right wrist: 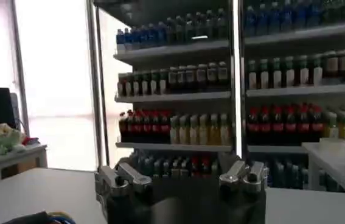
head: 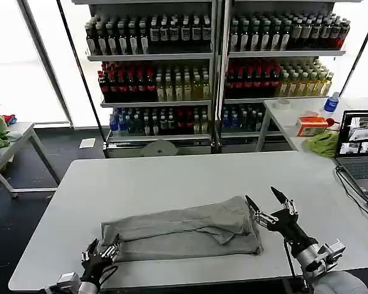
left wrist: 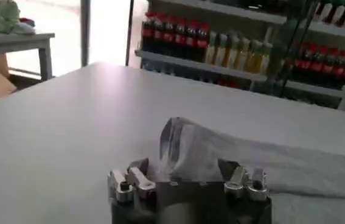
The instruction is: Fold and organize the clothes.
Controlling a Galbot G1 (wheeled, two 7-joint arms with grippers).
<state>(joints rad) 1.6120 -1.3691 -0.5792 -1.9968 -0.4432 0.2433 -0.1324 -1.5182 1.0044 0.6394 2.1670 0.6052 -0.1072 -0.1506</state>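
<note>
A light gray shirt (head: 184,229) lies folded into a long band across the front half of the white table (head: 172,177). My left gripper (head: 100,252) stands open at the band's left end near the table's front edge; in the left wrist view the shirt's end (left wrist: 209,152) rises just beyond the open left gripper (left wrist: 185,176), with nothing between the fingers. At the band's right end my right gripper (head: 270,201) is open, raised a little above the table and tilted up. The right wrist view has the open right gripper (right wrist: 181,176) facing the bottle shelves.
Shelves of bottles (head: 214,67) stand behind the table. To the right, a side table carries a laptop (head: 359,150), a bright green cloth (head: 323,143) and an orange box (head: 311,125). Another small table (head: 6,144) with cloths stands far left.
</note>
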